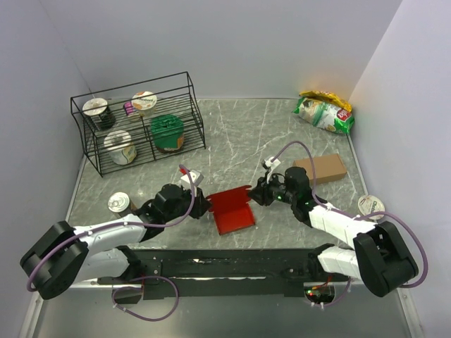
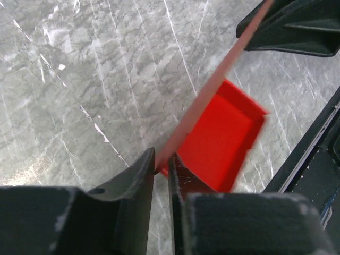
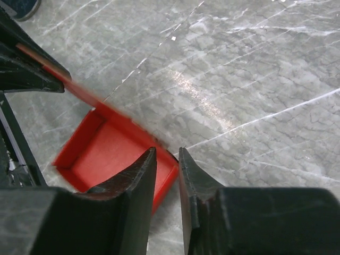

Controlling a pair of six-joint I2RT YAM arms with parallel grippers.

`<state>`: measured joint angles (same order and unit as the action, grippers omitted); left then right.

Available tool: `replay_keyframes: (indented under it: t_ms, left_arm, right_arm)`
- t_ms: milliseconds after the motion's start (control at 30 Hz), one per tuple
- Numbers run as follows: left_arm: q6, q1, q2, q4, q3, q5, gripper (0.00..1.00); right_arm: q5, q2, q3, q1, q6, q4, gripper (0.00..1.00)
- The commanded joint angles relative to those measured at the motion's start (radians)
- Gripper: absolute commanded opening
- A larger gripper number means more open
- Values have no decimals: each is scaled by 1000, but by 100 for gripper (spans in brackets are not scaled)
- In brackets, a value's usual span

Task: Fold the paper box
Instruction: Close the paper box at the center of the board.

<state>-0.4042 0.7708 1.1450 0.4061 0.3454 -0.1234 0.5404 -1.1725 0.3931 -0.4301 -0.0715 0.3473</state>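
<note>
Paper box [image 1: 234, 215], flap pinched by left gripper [image 2: 162, 163] and right gripper [image 3: 169, 155]

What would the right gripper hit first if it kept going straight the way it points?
The paper box: the right gripper pinches its raised flap, and the box's open body lies just ahead. Farther along the flap the left gripper holds the other end, though depth is unclear.

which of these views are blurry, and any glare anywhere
left wrist: the paper box is smeared, its raised flap soft; right wrist: its edges are blurred too, and a glare streak crosses the table; top external: sharp, evenly lit
</note>
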Motion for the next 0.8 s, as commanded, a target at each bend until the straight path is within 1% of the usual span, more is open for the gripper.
replay_keyframes:
  t_ms: [0, 167, 300, 367, 467, 500, 533, 567, 700, 767]
  left_arm:
    - [19, -2, 25, 51, 9, -4, 18]
    - [28, -1, 38, 36, 23, 11, 10]
    - [44, 1, 32, 30, 27, 36, 7]
    - [51, 7, 32, 22, 37, 41, 5]
    - [54, 13, 44, 17, 49, 51, 4]
    - [53, 16, 45, 19, 50, 54, 3]
    - [51, 21, 48, 19, 53, 65, 2]
    - [44, 24, 55, 17, 56, 74, 1]
    - [25, 67, 73, 8, 84, 120, 1]
    - [25, 85, 84, 7, 93, 171, 1]
  right_arm:
    - [27, -4, 49, -10, 18, 16, 27]
    - [35, -4, 49, -16, 12, 19, 23]
    - [41, 8, 43, -25, 4, 21, 16]
    - [49, 19, 35, -27, -7, 28, 15]
    - [49, 31, 30, -36, -22, 35, 10]
    - [46, 36, 30, -45, -27, 33, 6]
    - [24, 45, 30, -55, -30, 27, 5]
    - [10, 51, 29, -62, -33, 27, 0]
    - [-71, 96, 20, -126, -37, 21, 0]
    - [-105, 109, 20, -144, -34, 18, 0]
